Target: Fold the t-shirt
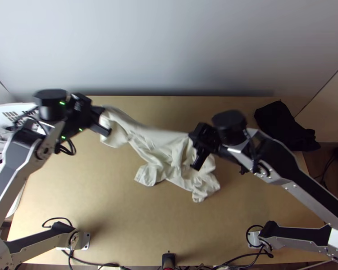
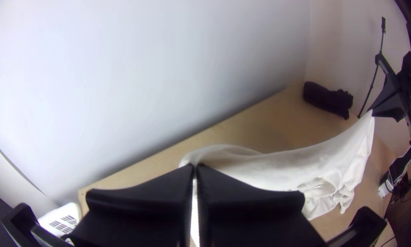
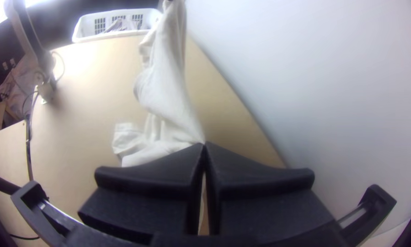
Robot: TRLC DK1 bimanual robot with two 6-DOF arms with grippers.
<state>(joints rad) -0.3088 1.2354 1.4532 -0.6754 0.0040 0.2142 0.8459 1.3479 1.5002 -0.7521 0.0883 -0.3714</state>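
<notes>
Nearest the lens in the left wrist view: your left hand, closed on a pale end of the t-shirt, toward the surface's far left corner. Your right hand is also closed, pinching another part of the cloth right of the middle. Between them the shirt is strung across the surface's middle, nearer the far edge, its lower part hanging in loose, crumpled folds toward the near edge.

Step in hand, as I judge it: opening the shirt out, prior to any fold. Next move calls for you to keep both grips, lift the cloth, then carry it left over the white basket. Too hard a pull could slip the right pinch, which takes little fabric.

View notes: the left wrist view gives you a round opening in the hanging cloth, perhaps a collar or sleeve end, hard to say at that angle; from above, that part reads as plain folds. The right wrist view looks into the white basket, clothing inside, past the left edge. The top view gives you the dark cloth bunched up at the far right corner.
</notes>
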